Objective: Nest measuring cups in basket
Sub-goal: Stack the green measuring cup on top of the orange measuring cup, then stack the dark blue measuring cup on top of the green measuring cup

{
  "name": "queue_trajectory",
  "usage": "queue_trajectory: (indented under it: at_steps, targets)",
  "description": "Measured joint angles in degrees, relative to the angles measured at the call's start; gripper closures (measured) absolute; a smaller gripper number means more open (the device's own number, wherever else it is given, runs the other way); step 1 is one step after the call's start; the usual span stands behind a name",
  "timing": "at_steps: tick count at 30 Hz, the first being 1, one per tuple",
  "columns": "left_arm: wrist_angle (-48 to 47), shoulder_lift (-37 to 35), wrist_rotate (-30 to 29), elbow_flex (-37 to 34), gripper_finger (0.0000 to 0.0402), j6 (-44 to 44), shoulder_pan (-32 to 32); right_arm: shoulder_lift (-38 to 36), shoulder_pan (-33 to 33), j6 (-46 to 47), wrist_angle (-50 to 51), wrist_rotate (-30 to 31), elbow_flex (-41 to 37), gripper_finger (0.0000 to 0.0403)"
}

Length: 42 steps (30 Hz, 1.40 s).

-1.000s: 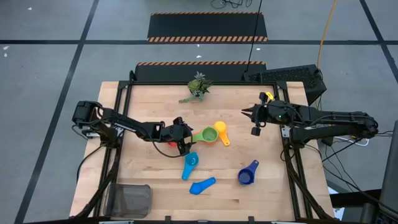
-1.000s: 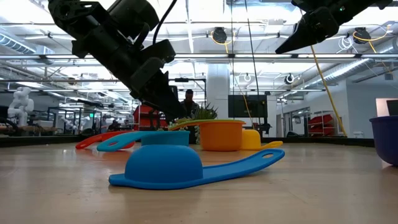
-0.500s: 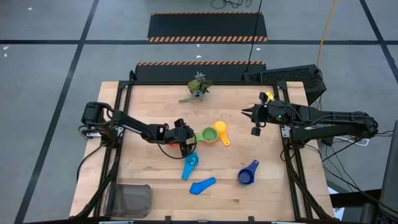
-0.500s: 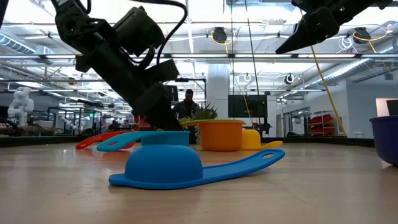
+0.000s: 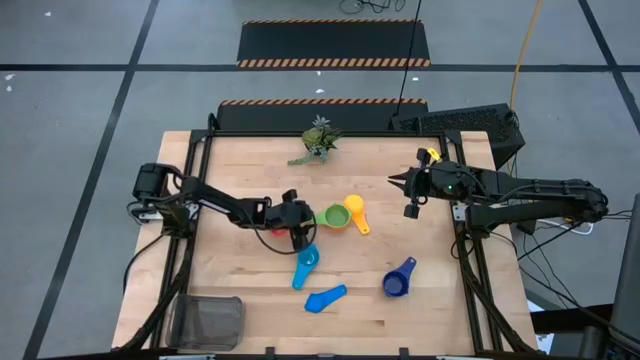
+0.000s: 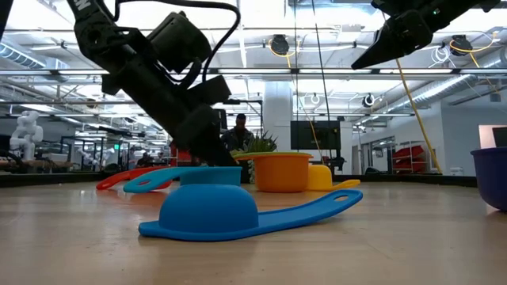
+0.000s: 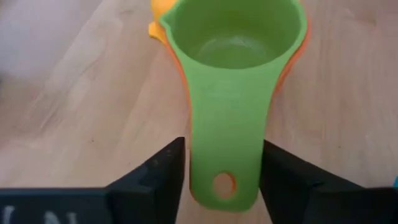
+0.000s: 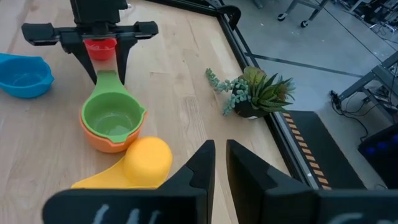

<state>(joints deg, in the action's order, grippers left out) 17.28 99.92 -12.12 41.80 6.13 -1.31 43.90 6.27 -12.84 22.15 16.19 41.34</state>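
A: Wooden table (image 5: pixel 240 270) filled only part of the high view, and the basket (image 5: pixel 207 322) sat in its near left corner, well apart from every cup.

B: Right gripper (image 5: pixel 410 188) hung high, fingers pressed together, holding nothing.

A: And the left gripper (image 7: pixel 221 177)?

B: It straddled the green cup (image 7: pixel 233 74), its handle between the fingers, which looked part-closed; whether they gripped, I could not tell. That cup was nested in the orange cup (image 8: pixel 106 140), so 2 might lift together.
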Motion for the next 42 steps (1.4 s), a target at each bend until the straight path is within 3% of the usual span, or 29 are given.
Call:
queue_trajectory:
  at_steps: [4, 8, 20, 28, 34, 42]
  targets:
    - [0.62, 0.0, 3.45, 0.0, 0.0254, 0.02, 1.14, 0.0, 0.0, 0.0, 0.02, 0.0, 0.0, 0.0369]
    - [0.8, 0.0, 3.58, 0.0, 0.0251, 0.02, 1.62, 0.0, -0.01, 0.0, 0.02, 0.0, 0.0, 0.0369]
    - [0.96, -0.09, 3.61, 0.0, 0.0125, 0.07, 1.78, 0.0, -0.01, 0.17, 0.02, 0.0, 0.0, 0.0369]
    - [-14.8, -12.49, 3.64, 2.18, 0.0078, -0.38, 2.78, 0.0, -0.01, 8.89, 1.89, -7.34, 0.09, 0.0369]
    - [-21.13, -23.03, 1.22, 2.54, 0.0078, -1.6, 3.44, 2.14, -2.16, 15.4, 7.8, -8.01, 2.61, 0.0361]
    - [-20.52, -27.47, -0.4, 2.53, 0.0125, -3.53, 3.49, 10.62, -16.19, 33.25, 15.57, -8.7, 2.78, 0.0309]
